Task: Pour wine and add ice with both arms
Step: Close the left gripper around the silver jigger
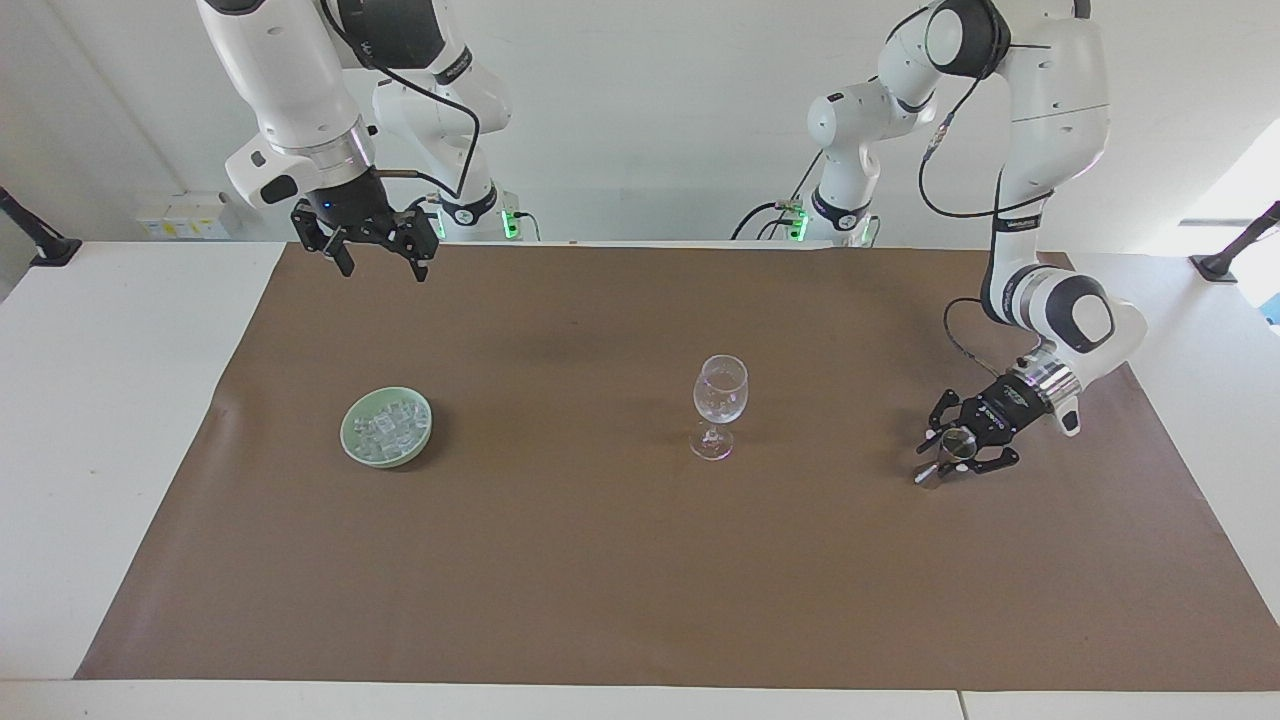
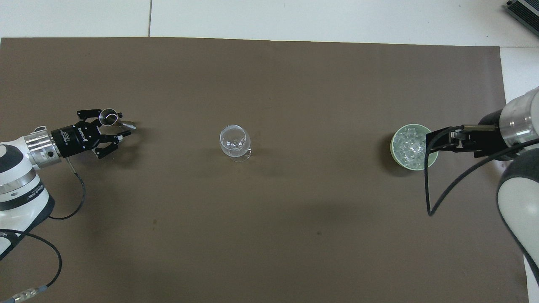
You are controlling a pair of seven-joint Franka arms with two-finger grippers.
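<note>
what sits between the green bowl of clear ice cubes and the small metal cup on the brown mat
Only the clear stemmed wine glass stands between the green bowl of ice and the small metal cup; the facing view shows it.

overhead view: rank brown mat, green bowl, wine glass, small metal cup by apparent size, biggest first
1. brown mat, by far the largest.
2. green bowl, part hidden under the right claw.
3. wine glass; it stands taller, so nearer the camera, which makes its gap to the bowl unsure.
4. small metal cup, at the left claw.
</note>
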